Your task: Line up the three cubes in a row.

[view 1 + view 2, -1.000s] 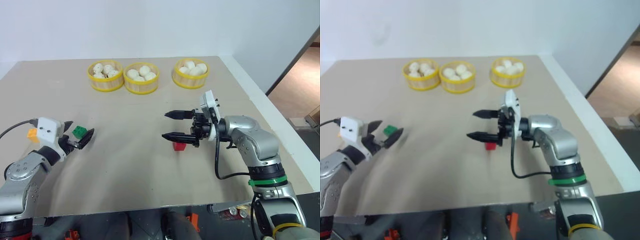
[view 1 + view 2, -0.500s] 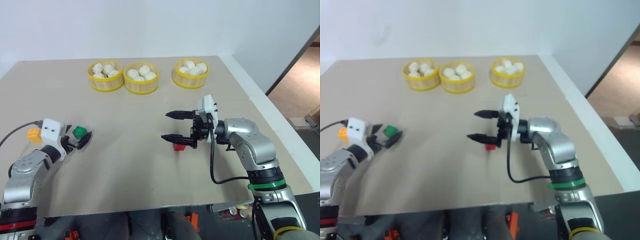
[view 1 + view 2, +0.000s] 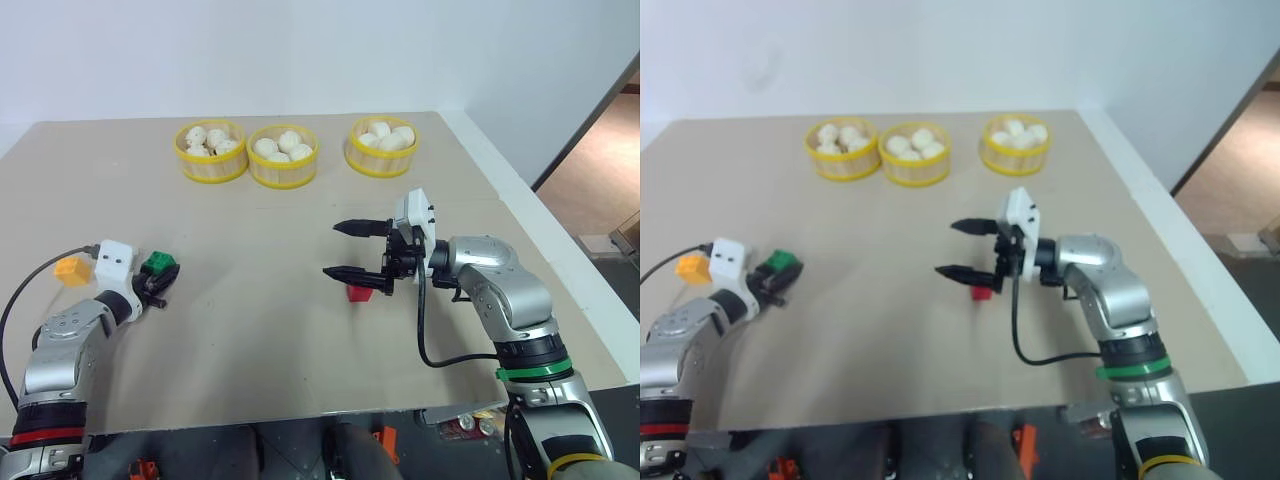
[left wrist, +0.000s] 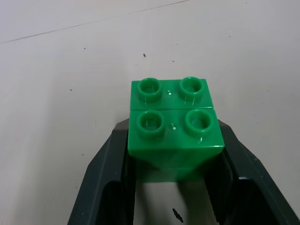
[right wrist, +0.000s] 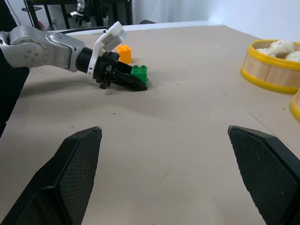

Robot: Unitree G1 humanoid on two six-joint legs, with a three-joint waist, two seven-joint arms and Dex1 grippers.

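Observation:
The green cube (image 4: 174, 126) sits on the table at the left, and my left gripper (image 3: 160, 279) is shut on its sides, low over the tabletop. Just left of that hand lies the orange-yellow cube (image 3: 69, 269). The red cube (image 3: 357, 292) rests near the table's middle. My right gripper (image 3: 333, 249) hovers open beside and slightly above it, pointing left, with nothing between its fingers (image 5: 79, 159). The right wrist view looks across the table at the green cube (image 5: 139, 72), the orange-yellow cube (image 5: 123, 50) and the left gripper (image 5: 135, 83).
Three yellow-rimmed baskets of white buns (image 3: 211, 152), (image 3: 284, 156), (image 3: 381, 146) stand in a row along the far side of the beige table (image 3: 260, 330). The table's right edge (image 3: 560, 250) borders a white ledge.
My left gripper has sunk to the table and closed on the green cube; a second ago its fingers stood open around it. The right arm has stayed put.

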